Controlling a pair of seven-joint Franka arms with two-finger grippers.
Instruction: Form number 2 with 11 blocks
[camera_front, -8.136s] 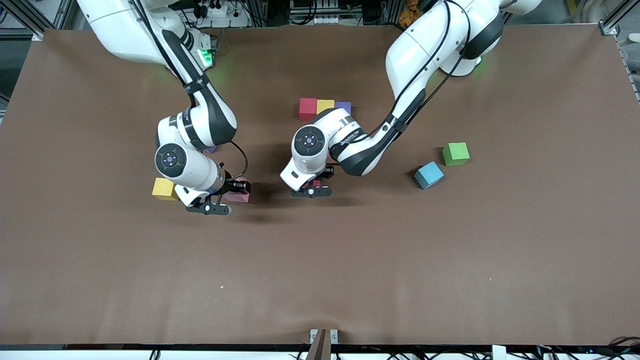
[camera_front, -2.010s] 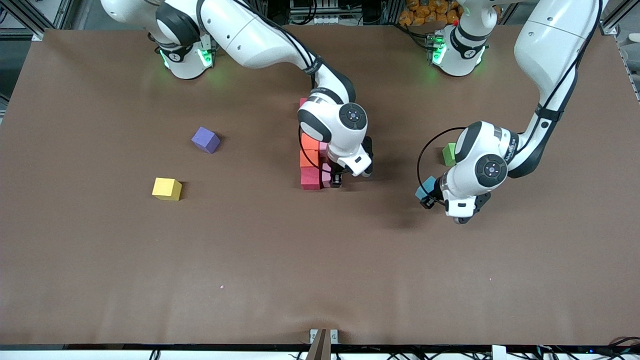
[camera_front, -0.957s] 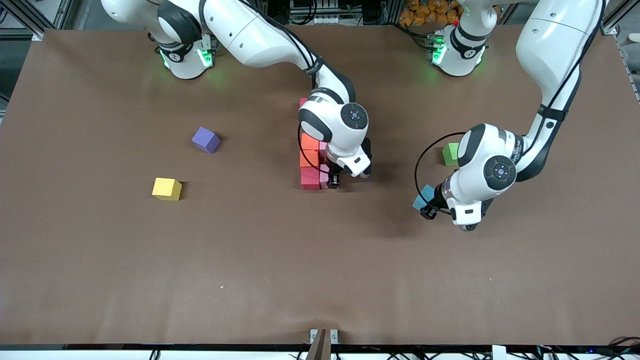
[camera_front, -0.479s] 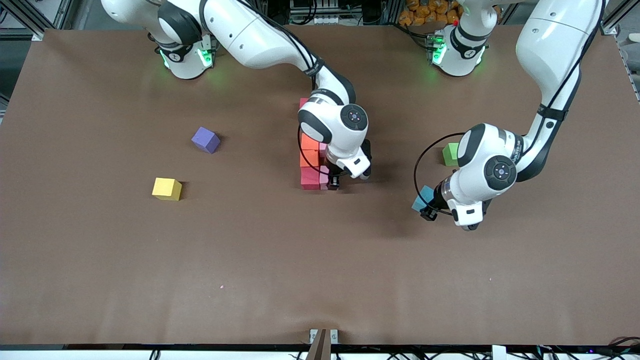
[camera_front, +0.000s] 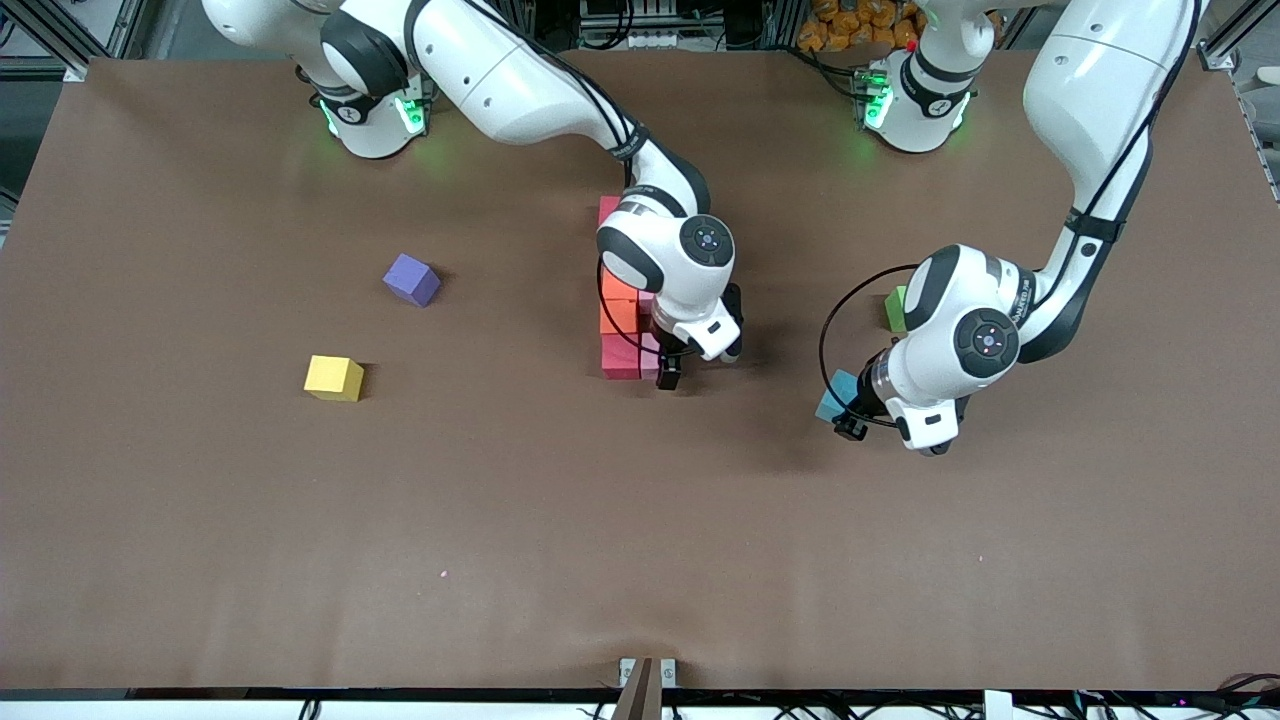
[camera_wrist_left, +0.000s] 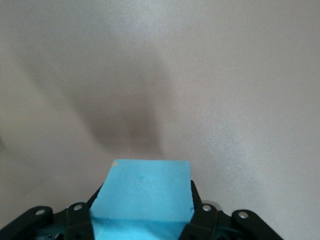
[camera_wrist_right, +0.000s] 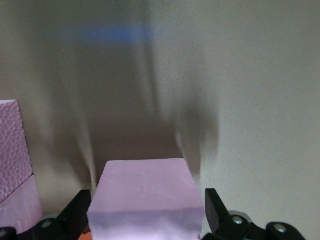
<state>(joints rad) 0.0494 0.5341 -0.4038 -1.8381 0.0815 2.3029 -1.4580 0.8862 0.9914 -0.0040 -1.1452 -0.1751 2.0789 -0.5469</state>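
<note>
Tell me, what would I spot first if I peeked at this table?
The two big white arms. The right tool stands open around a pink block it has set beside the colourful stack of blocks in the table's middle. The left tool grips a light blue block toward the left arm's end of the table. Toward the right arm's end lie a purple block and a yellow block, alone.

The right gripper (camera_front: 669, 372) stands at a pink block (camera_front: 649, 362) beside the stacked blocks (camera_front: 620, 318); the left gripper (camera_front: 848, 415) holds a blue block (camera_front: 833, 396) above the table (camera_front: 640, 540).
</note>
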